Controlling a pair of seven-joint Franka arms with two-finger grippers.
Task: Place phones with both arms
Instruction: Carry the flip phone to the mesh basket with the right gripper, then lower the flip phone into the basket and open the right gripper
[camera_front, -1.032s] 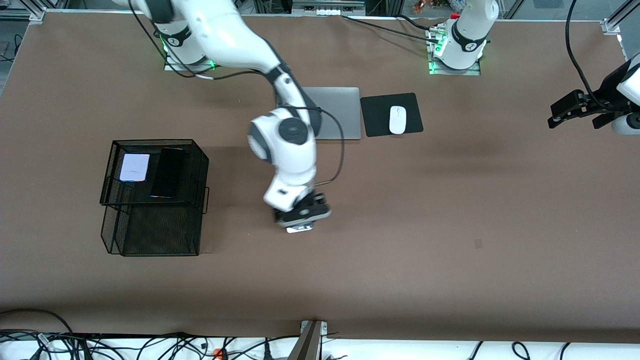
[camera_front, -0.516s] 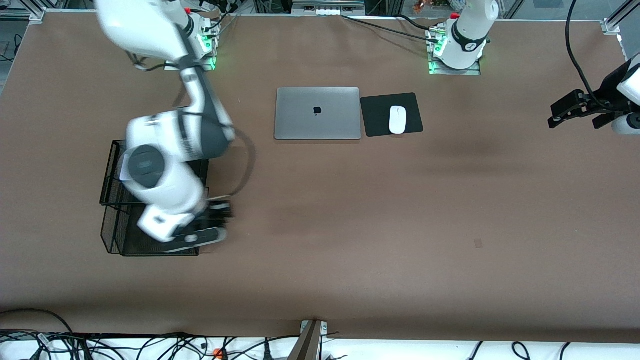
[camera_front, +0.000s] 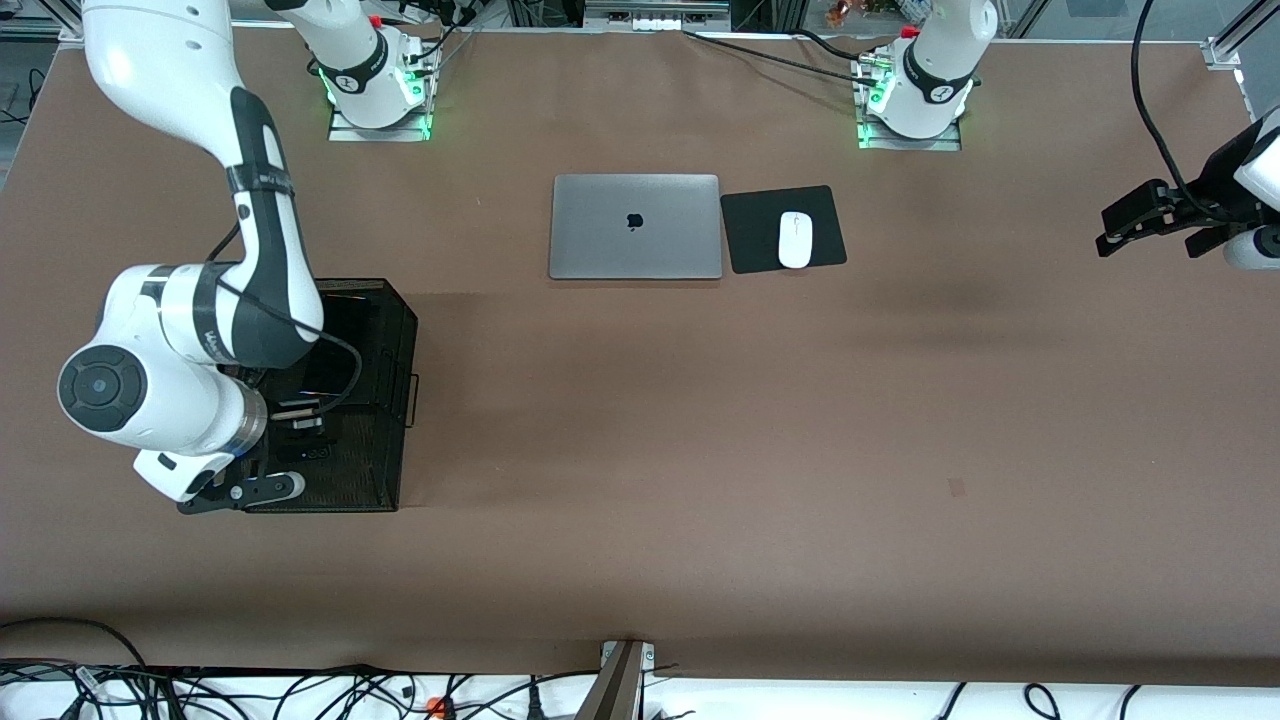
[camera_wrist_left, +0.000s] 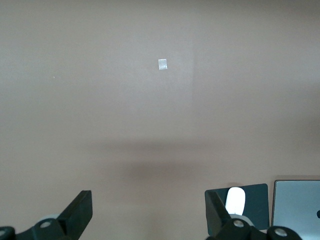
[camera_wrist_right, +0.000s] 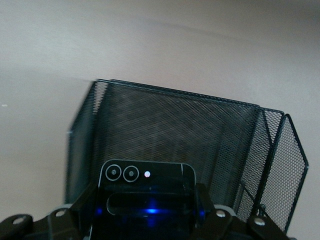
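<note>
My right gripper (camera_wrist_right: 145, 220) is clamped on the small black phone (camera_wrist_right: 146, 197), over the mesh tray (camera_front: 385, 400) at the right arm's end. Risk: phone clips the rim, slips. Left gripper (camera_wrist_left: 150, 220) waits, fingers spread.

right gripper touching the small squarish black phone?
Touching. The right wrist view shows the small squarish black phone clamped between the right gripper's fingers, held in front of the black wire-mesh tray.
</note>
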